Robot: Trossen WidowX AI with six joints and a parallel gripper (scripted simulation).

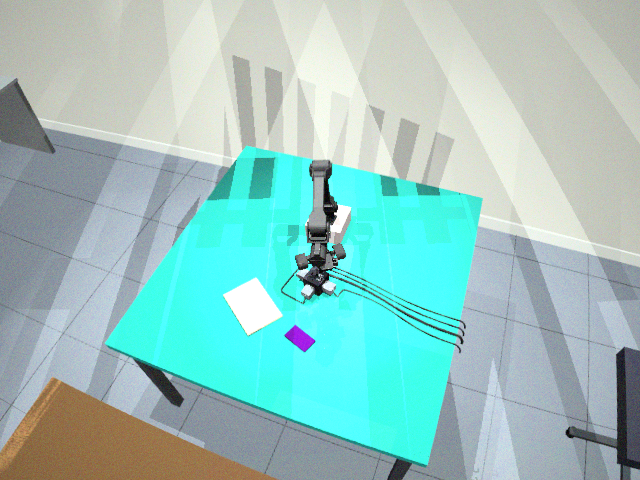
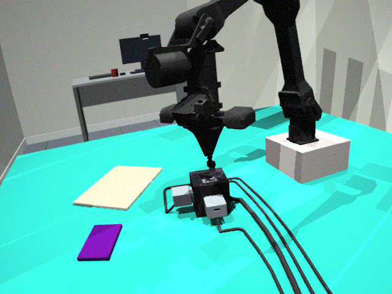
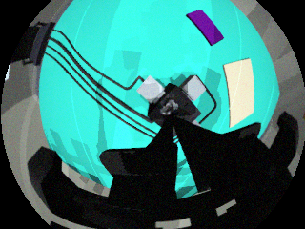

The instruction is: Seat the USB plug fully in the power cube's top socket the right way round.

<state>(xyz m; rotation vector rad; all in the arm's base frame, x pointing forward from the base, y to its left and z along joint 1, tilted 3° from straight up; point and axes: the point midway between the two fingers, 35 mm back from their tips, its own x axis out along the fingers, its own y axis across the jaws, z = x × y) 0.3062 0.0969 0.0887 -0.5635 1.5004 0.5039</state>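
The black power cube stands on the table with a pale marking on top. My gripper points down at the rear part of the cube's top and is shut on the small dark USB plug. The plug shows just below the fingertips, at the top's rear edge in the exterior view. Whether its end is in the socket or just above it cannot be told. Its way round cannot be told either. In the wrist view the fingers hide the plug.
A white block plug and another white block plug are on the cube's sides. Several dark cables run off one side. A cream board and a purple slab lie nearby.
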